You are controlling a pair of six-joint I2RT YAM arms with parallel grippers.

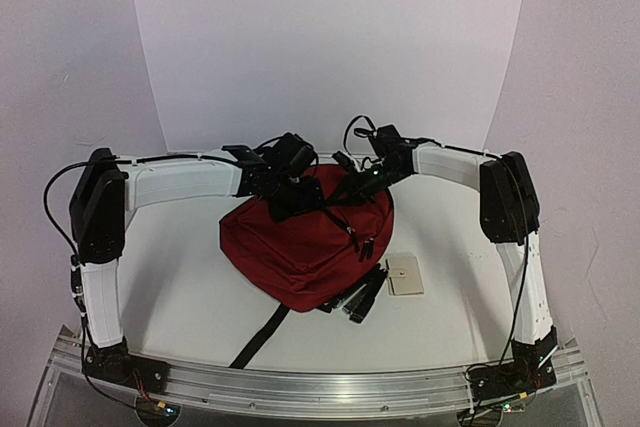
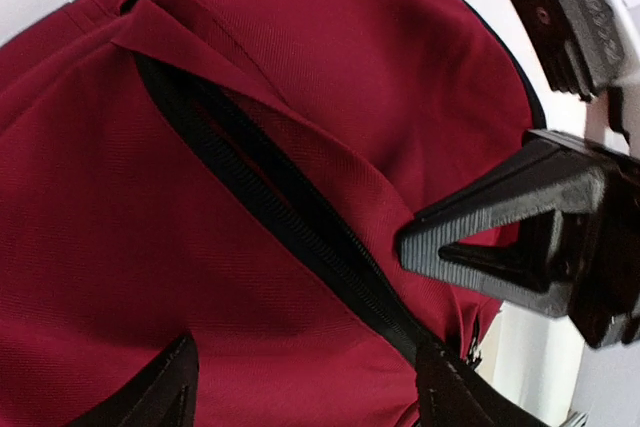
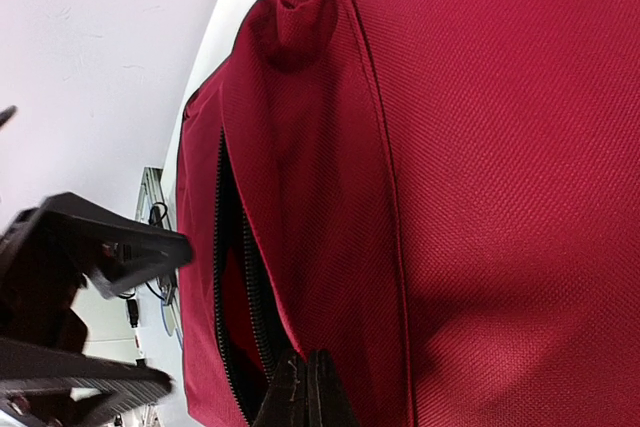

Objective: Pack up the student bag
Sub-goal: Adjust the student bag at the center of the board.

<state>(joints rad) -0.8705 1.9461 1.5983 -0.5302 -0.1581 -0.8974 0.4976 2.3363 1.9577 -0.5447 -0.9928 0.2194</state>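
Observation:
The student bag [image 1: 300,247] is a dark red backpack lying in the middle of the table, with both grippers over its far end. My left gripper [image 2: 310,399] hangs open just above the red fabric, straddling the black zipper [image 2: 270,197] with nothing between its fingers. In the overhead view the left gripper [image 1: 290,189] sits left of the right gripper [image 1: 348,190]. My right gripper [image 3: 310,392] is shut, pinching the edge of the fabric flap [image 3: 290,247] beside the partly open zipper slot [image 3: 235,287]. The bag's inside is dark.
A small beige card [image 1: 405,275] lies on the table right of the bag. Black straps [image 1: 362,297] bunch at the bag's near right, and one strap [image 1: 262,335] trails toward the aluminium rail [image 1: 320,387]. A white backdrop curves up behind.

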